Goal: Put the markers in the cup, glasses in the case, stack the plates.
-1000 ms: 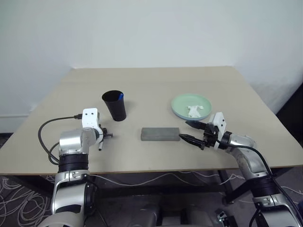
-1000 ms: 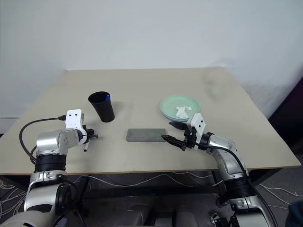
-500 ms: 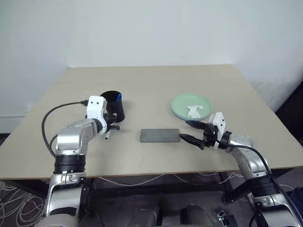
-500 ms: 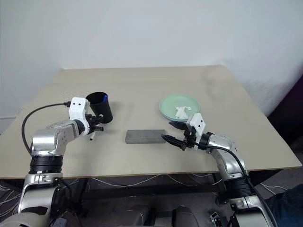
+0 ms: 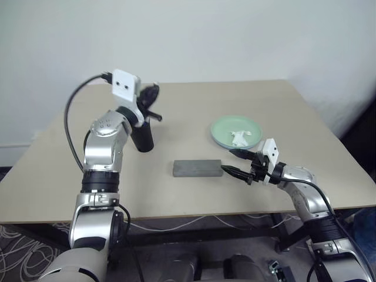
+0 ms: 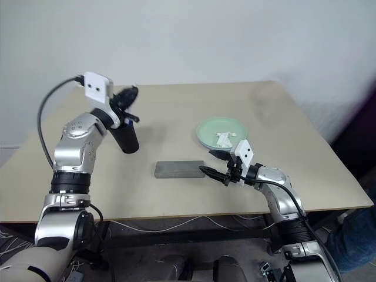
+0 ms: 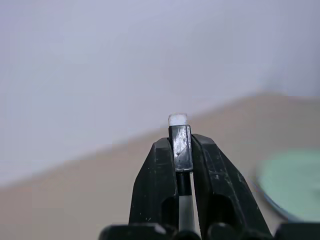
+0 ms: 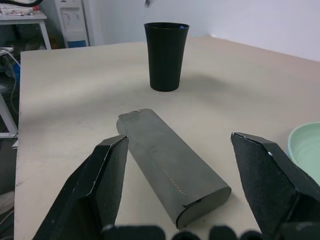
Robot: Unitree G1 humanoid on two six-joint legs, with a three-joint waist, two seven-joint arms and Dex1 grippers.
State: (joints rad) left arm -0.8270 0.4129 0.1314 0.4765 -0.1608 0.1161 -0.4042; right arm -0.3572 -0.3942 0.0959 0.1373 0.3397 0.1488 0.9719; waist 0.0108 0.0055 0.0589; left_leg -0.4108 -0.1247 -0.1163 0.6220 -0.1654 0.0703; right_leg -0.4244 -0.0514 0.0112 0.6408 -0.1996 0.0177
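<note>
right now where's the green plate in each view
left eye view: green plate right of centre, just beyond the open right gripper.
right eye view: same spot, right of the grey case.
left wrist view: blurred green arc past the left gripper, shut on the marker.
right wrist view: pale rim at the picture's edge.
shared landmark: the tan table.

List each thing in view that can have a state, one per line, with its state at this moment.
Black-capped marker: clamped in shut left hand, above the cup.
Cup: upright.
Case: lid closed, flat.
Right hand: open, at the case's end.
Green plate: holds a white scrap.
</note>
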